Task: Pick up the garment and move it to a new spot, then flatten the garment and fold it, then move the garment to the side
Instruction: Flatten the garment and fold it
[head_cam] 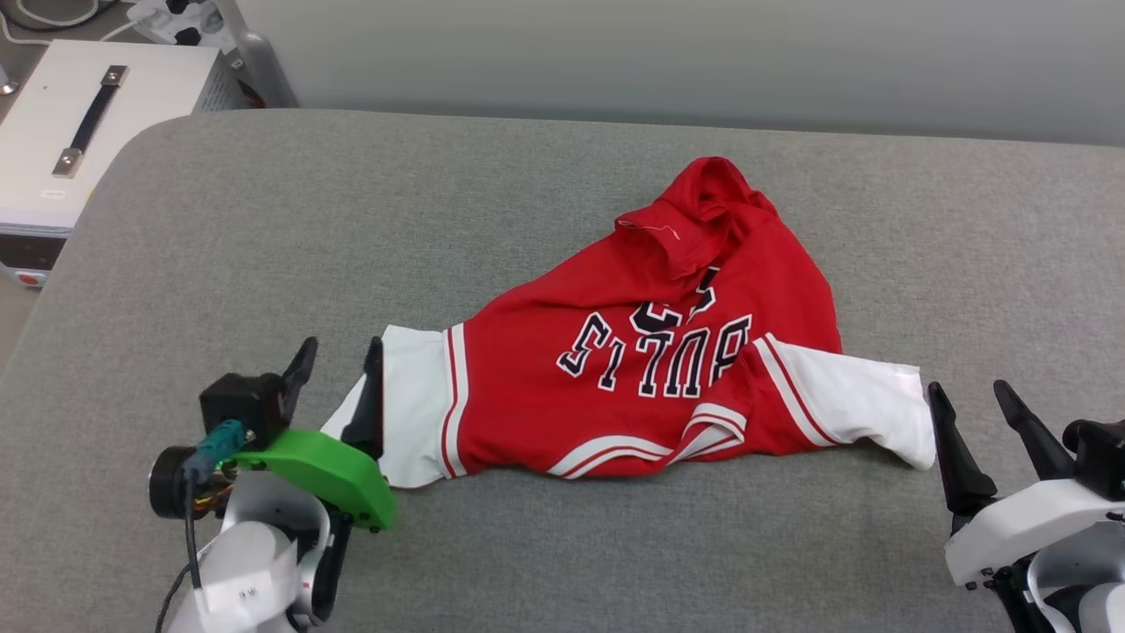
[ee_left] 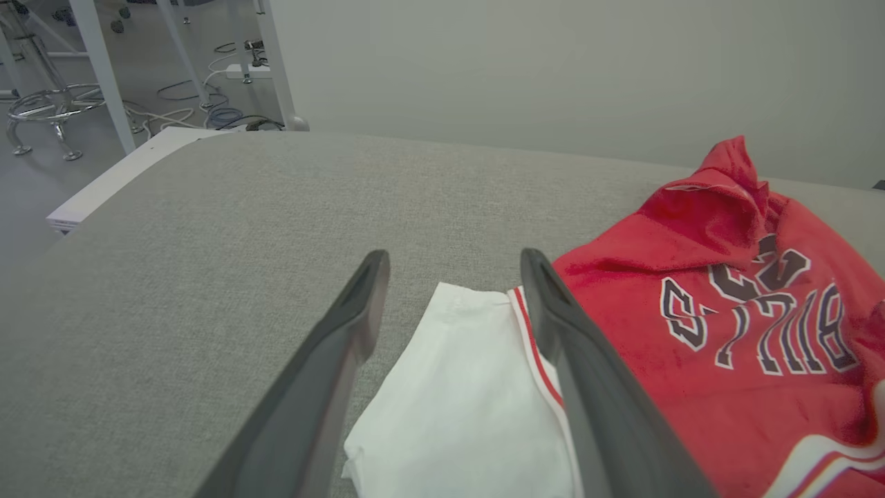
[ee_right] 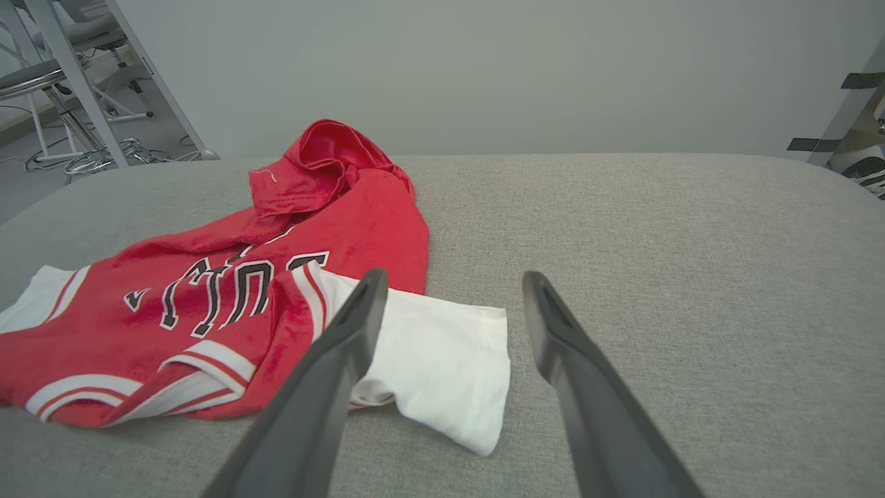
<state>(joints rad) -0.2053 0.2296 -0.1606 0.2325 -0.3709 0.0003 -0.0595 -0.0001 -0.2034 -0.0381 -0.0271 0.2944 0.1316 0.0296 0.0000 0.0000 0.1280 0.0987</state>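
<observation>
The garment [head_cam: 650, 290] lies rumpled on the grey table, printed side up, with its lettering upside down to me and its red hem bunched toward the far side. Its white sleeves spread out left [head_cam: 413, 413] and right [head_cam: 861, 400]. My left gripper [head_cam: 343, 345] stands open at the left sleeve; in the left wrist view the gripper [ee_left: 454, 257] has that sleeve [ee_left: 463, 387] lying slack between its fingers. My right gripper [head_cam: 967, 387] is open just right of the right sleeve's end. Seen from the right wrist, the gripper [ee_right: 454, 274] has the sleeve end [ee_right: 449, 360] low between the fingers.
The grey padded table [head_cam: 264, 246] stretches wide around the garment, with a pale wall behind it. A white box with a dark handle [head_cam: 88, 132] stands off the table's far left corner. A stool and floor cables [ee_left: 55, 111] lie beyond that edge.
</observation>
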